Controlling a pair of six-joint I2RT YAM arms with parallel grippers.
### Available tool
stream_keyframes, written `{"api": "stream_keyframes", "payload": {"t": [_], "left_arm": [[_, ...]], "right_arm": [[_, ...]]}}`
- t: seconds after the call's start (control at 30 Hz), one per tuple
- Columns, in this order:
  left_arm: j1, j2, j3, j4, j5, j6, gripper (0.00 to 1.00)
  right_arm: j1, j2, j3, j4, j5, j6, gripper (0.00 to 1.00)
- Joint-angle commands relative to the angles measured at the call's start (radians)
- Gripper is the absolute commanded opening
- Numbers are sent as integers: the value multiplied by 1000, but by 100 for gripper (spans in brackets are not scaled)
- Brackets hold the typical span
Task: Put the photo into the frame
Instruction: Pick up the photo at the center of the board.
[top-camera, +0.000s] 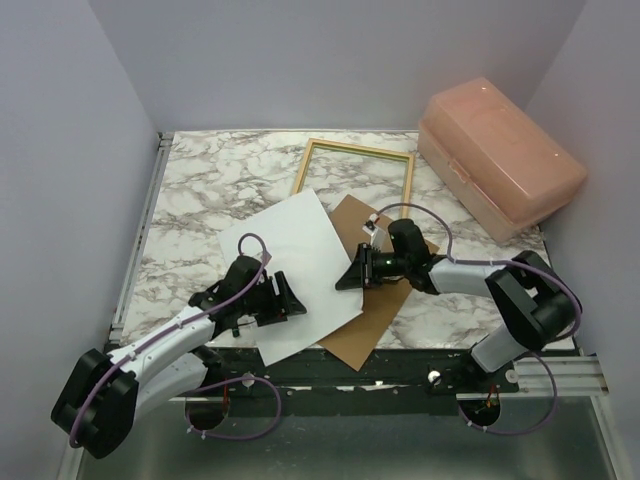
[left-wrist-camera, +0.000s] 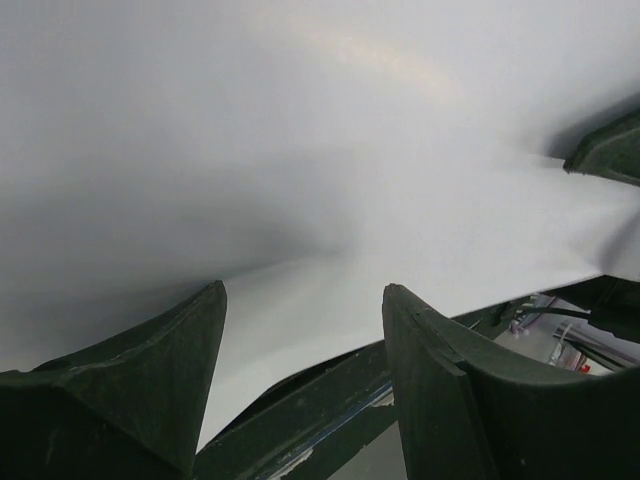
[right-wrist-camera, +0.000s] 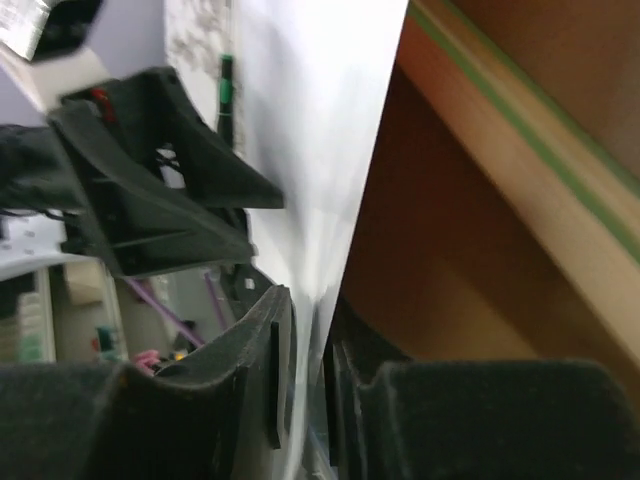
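Observation:
The photo (top-camera: 295, 270) lies white side up in mid-table, its right part over a brown backing board (top-camera: 375, 320). In the left wrist view the photo (left-wrist-camera: 300, 150) fills the picture. My left gripper (top-camera: 288, 298) sits at the sheet's near-left edge, and my left gripper (left-wrist-camera: 302, 290) has its fingers wide apart, open. My right gripper (top-camera: 345, 278) is at the sheet's right edge. In its wrist view my right gripper (right-wrist-camera: 310, 320) is closing on the photo (right-wrist-camera: 310, 120), with the backing board (right-wrist-camera: 430, 250) beneath. The frame (top-camera: 362, 149) lies at the back, pale wood up, with a green edge; the frame (right-wrist-camera: 520, 140) shows beyond the board.
A pink lidded plastic box (top-camera: 500, 165) stands at the back right, close to the frame. The marble table (top-camera: 200, 190) has walls on three sides and a black rail (top-camera: 400, 365) along its near edge, which the photo and board overhang.

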Motion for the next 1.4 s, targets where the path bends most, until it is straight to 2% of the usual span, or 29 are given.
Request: {"api": "stream_keyframes", "payload": {"t": [0.0,0.07,0.33,0.5,0.63,0.8,0.97,1.37], "left_arm": [[7,-38,21,-50,-12,34,66],[6,-50,42,-84,-24,39,68],[6,-86,168,-196,-80,92,86],[16,-62,258,-243,-130,159,94],[42,14,352,-300,-173,218,94],[83,144,473,-337,-224,280,93],[134,311,579,-354,-284,323,88],[176,738,832,-380,-410,345,63]], "right_arm": [[-4,-121,38,-70,31,26,16],[-4,-169,60,-140,68,9,10],[-4,-368,168,-370,192,-33,0],[-5,-511,285,-623,409,-59,0],[-4,-615,383,-811,605,-86,0],[-5,-728,474,-976,793,-103,0],[-5,-785,526,-1083,877,-124,0],[-4,-803,536,-1128,860,-100,0]]}}
